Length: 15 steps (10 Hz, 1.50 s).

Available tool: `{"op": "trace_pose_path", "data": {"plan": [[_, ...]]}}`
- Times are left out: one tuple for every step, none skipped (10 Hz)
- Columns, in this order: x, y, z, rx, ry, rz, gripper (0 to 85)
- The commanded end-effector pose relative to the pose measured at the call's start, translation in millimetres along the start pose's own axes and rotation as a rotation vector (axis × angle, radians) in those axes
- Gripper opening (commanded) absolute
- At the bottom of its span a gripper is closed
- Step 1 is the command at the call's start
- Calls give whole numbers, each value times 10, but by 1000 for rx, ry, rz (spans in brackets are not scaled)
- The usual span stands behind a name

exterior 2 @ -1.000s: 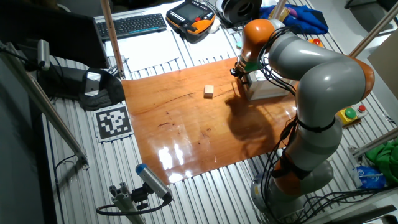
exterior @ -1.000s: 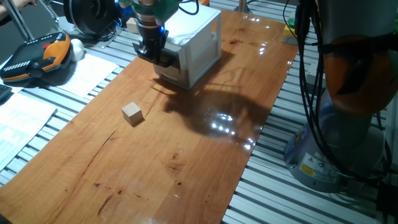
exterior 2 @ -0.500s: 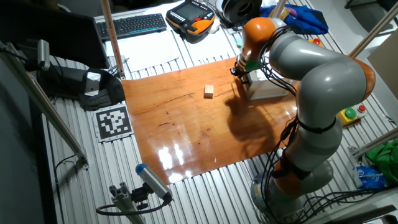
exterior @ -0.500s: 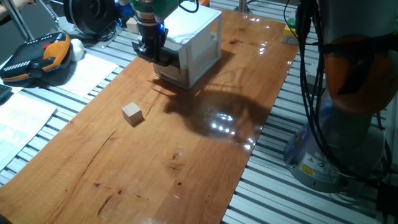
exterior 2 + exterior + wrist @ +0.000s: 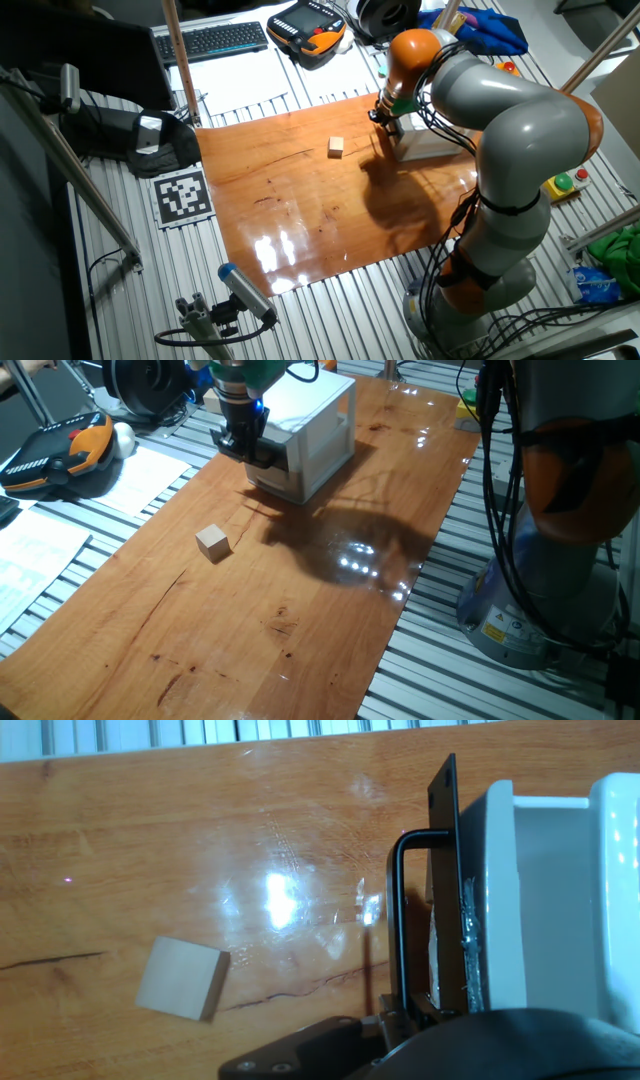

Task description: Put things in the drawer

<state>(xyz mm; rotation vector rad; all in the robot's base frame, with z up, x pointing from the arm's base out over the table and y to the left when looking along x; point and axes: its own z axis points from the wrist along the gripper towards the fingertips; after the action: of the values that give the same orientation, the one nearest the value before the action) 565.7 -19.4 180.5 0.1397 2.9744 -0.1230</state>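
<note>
Your gripper point(image 5: 243, 442) sits right at the dark handle point(image 5: 400, 920) of the drawer point(image 5: 520, 900), on the cabinet point(image 5: 310, 435). Its fingers grip the bar. The cube point(image 5: 212, 542) lies on the table point(image 5: 330, 600), well away from the gripper. Pull off-axis and the light cabinet may slide, or the handle slip free.

A glossy wooden board point(image 5: 330, 590) covers the slatted metal table point(image 5: 330, 300). Beyond its far end lie a black keyboard point(image 5: 215, 40), an orange-and-black handheld pendant point(image 5: 55, 455) and white paper sheets point(image 5: 35, 550). A printed marker tag point(image 5: 183, 195) (black-and-white squares) sits beside the board's edge.
</note>
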Motion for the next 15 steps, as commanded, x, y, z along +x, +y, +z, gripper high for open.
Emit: {"op": "trace_pose_path", "data": {"plan": [[7,8,16,2,-2,-2,0],[10,17,32,1,-2,0,0],[12,26,41,-1,-1,1,0],[16,38,50,1,-2,3,0],[15,42,49,-1,-1,3,0],[19,50,58,-1,-1,3,0],[24,67,69,-4,-1,5,0],[29,82,78,-4,-1,5,0],[31,93,82,-5,-1,7,0],[31,96,76,-8,-1,7,0],[29,94,57,-8,-1,9,0],[28,88,37,-11,3,9,0],[29,86,30,-9,4,9,0],[31,93,39,-11,6,9,0],[32,104,40,-14,6,10,0]]}}
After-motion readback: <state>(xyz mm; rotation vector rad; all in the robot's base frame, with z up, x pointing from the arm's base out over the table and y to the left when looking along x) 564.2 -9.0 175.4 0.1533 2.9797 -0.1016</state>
